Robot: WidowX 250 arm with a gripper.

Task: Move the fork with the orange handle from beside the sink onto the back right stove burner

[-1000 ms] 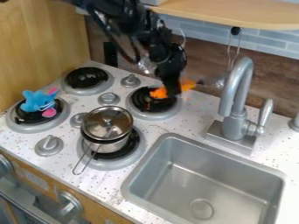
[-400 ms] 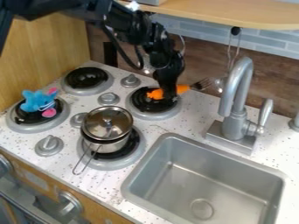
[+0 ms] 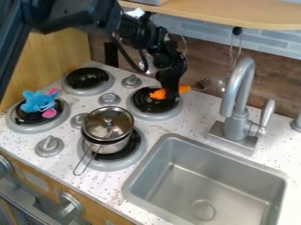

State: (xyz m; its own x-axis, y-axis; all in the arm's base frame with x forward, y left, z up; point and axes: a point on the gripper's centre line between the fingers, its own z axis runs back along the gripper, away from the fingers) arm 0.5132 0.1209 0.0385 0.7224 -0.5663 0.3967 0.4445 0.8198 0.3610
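Note:
The gripper [image 3: 171, 94] hangs over the back right burner [image 3: 138, 103], shut on the orange handle of a fork [image 3: 185, 88]. The fork's metal tines point right, toward the wooden backsplash, and the other end of its handle pokes out left of the gripper. Whether the fork touches the burner, I cannot tell. In front of that burner, a small lidded metal pot [image 3: 108, 128] stands on the front right burner. A blue plush toy [image 3: 38, 101] with pink parts lies on the front left burner.
A grey sink [image 3: 206, 176] takes up the front right, with a silver faucet [image 3: 238, 101] behind it. Stove knobs [image 3: 49, 146] stand between the burners. A wooden shelf [image 3: 235, 15] juts out above, and a whisk hangs by the backsplash. The pot's wire handle points frontward.
The fork, blurred a second ago, now shows clearly in the gripper and has come down slightly. The gripper has lowered a little, and the upper arm has swung further into view at left.

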